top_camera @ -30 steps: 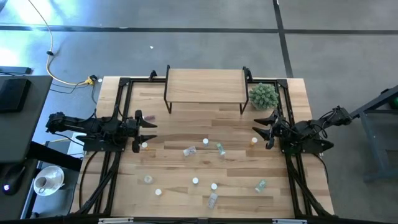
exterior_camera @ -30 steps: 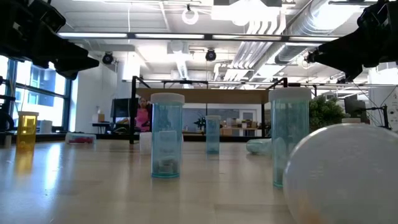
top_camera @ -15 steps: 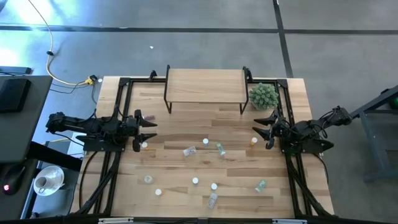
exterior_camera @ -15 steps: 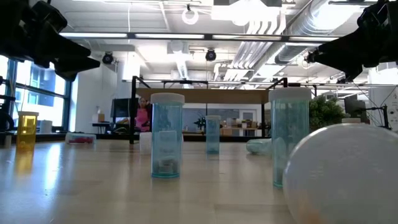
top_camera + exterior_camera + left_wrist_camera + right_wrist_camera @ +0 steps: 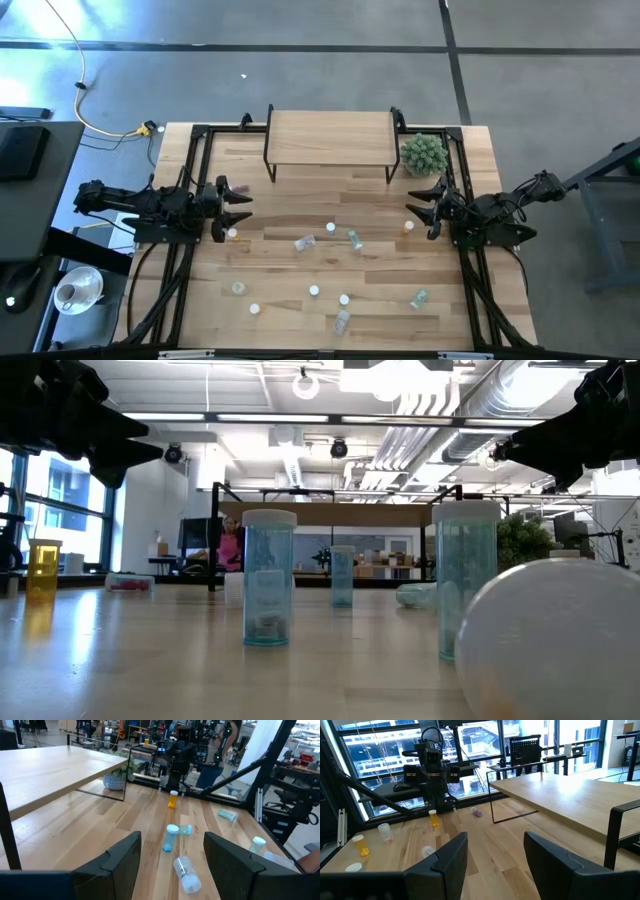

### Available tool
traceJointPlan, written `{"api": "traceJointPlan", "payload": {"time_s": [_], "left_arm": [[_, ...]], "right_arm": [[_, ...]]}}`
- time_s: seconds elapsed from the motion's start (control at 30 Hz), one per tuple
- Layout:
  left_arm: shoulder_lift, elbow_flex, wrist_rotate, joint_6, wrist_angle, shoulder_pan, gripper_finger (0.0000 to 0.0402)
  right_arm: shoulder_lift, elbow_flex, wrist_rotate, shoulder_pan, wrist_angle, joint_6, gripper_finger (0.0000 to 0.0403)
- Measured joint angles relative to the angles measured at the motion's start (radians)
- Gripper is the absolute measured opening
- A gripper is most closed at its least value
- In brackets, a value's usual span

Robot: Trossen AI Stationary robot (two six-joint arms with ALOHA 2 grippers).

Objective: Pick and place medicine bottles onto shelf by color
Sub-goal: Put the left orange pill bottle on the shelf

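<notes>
Shelf point(image 5: 330, 137) is set at the far edge of the tabletop point(image 5: 280, 200), with nothing seen on its board. Bottles point(image 5: 305, 243) are scattered over the middle and near part of the tabletop, some upright, some lying; an orange one point(image 5: 408, 228) is placed just beside the right claw point(image 5: 423, 209). Right claw is held above the right side with fingers spread apart, nothing gripped. Left claw point(image 5: 232, 208) is held above the left side, likewise spread and empty. Plant ball point(image 5: 424, 153) is set beside the shelf's right end.
</notes>
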Motion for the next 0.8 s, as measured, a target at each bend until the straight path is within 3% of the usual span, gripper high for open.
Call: {"api": "traceJointPlan", "payload": {"time_s": [0.33,0.47,0.63,0.8], "left_arm": [[0.0,0.0,-0.017,-0.036,0.007,0.0,0.0226],[0.0,0.0,-0.011,-0.029,0.08,0.0,0.0228],[0.0,0.003,0.016,0.066,0.195,-0.001,0.0225],[0.004,0.095,0.026,0.123,0.161,-0.001,0.0225]], "right_arm": [[0.0,0.0,0.0,0.0,0.0,0.0,0.0186],[0.0,0.0,0.0,0.0,0.0,0.0,0.0186],[0.0,0.0,0.0,0.0,0.0,0.0,0.0186],[0.0,0.0,0.0,0.0,0.0,0.0,0.0186]]}}
